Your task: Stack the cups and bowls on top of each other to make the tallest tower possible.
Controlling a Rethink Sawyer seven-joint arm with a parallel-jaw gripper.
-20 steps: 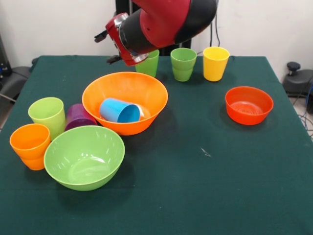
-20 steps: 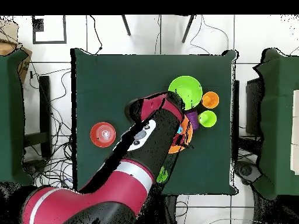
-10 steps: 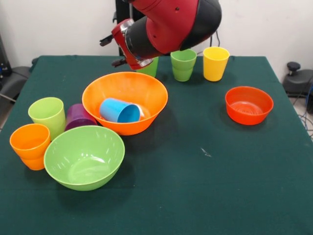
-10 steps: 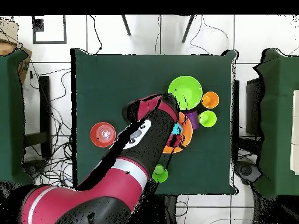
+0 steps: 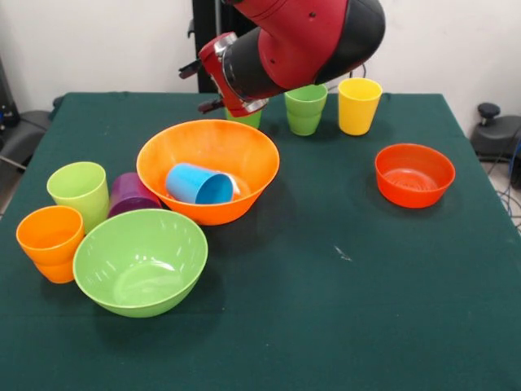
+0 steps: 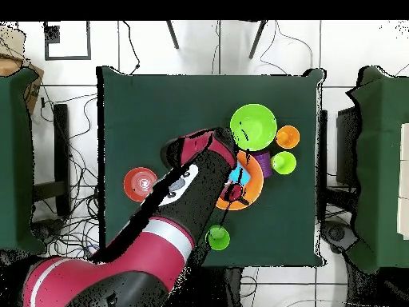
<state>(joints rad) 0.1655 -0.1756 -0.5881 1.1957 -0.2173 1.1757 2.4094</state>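
Hovering at upper centre of the front view, gripper [image 5: 205, 85] open and empty; large orange bowl [image 5: 207, 169] just below holds a tipped blue cup [image 5: 199, 184]. Overhead, arm [image 6: 172, 212] covers the bowl's left part, centre frame.

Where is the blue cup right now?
In the front view the blue cup lies on its side inside the large orange bowl, left of centre, with the purple cup just outside that bowl's left wall.
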